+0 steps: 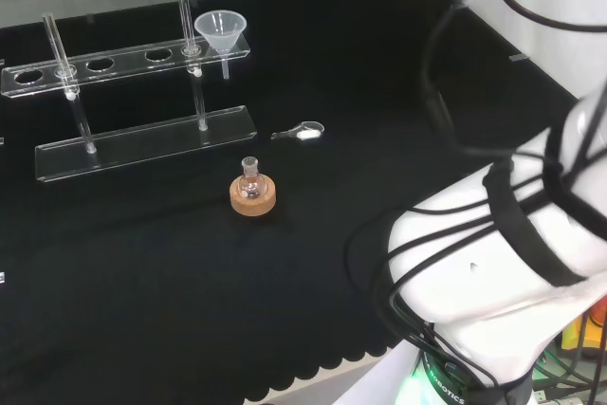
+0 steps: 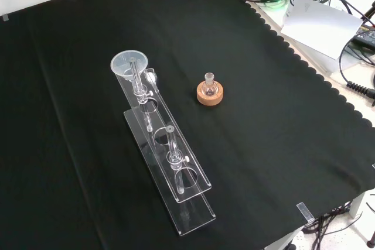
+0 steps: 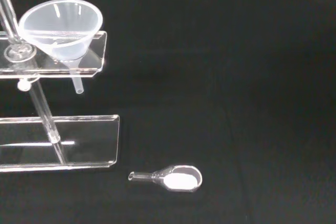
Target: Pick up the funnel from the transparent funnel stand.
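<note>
Clear funnel (image 1: 220, 30) in transparent stand (image 1: 123, 56)

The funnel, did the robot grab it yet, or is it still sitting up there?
Not yet. The funnel still sits in the end hole of the clear stand, its spout poking down through the top shelf. Nothing looks done so far, and nothing is touching the funnel. Everything is left: reach over, close around the funnel, and lift it out of the hole.

Even overhead light, faint glass glare
</note>
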